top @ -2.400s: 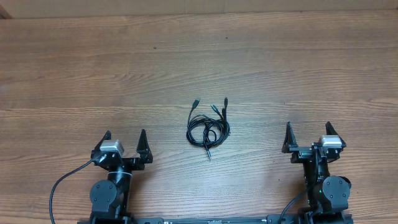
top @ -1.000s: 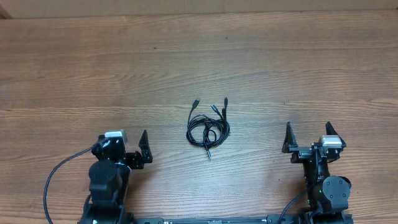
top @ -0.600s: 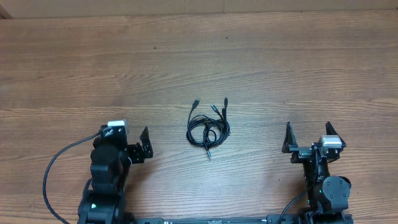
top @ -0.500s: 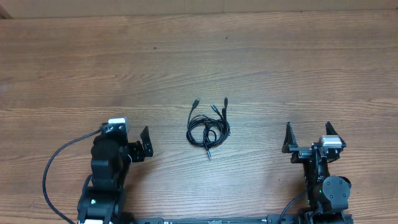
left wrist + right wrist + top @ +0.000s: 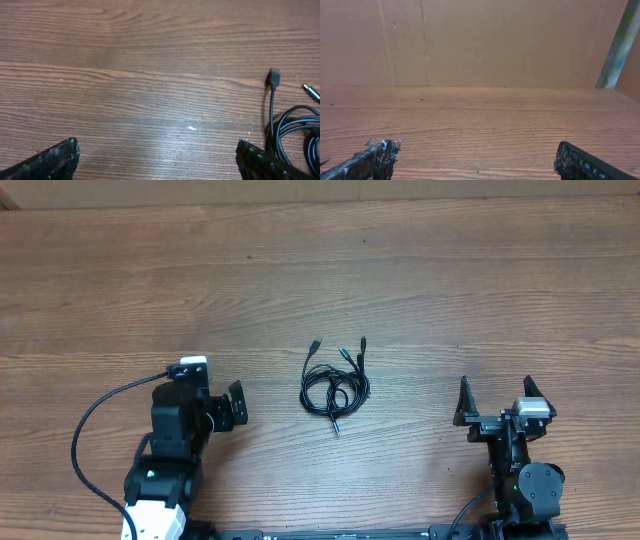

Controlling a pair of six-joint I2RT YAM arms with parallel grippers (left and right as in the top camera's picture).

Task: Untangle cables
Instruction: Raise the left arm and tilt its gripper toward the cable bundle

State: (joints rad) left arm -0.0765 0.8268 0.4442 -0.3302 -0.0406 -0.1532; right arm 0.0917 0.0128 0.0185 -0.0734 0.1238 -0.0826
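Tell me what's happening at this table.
A tangled coil of thin black cables lies in the middle of the table, untouched. The left gripper is open and empty, angled down at the wood with the cables just off to its right. The right gripper is also open and empty, sitting near the table's front edge, well clear of the cables. No untangling has begun.

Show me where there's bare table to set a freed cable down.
Bare wood: the whole far half of the table beyond the cables, and the strip between the cables and the right gripper. Tighter: the gap between the left gripper and the cables. Crowded: the near edge, taken by both arm bases.
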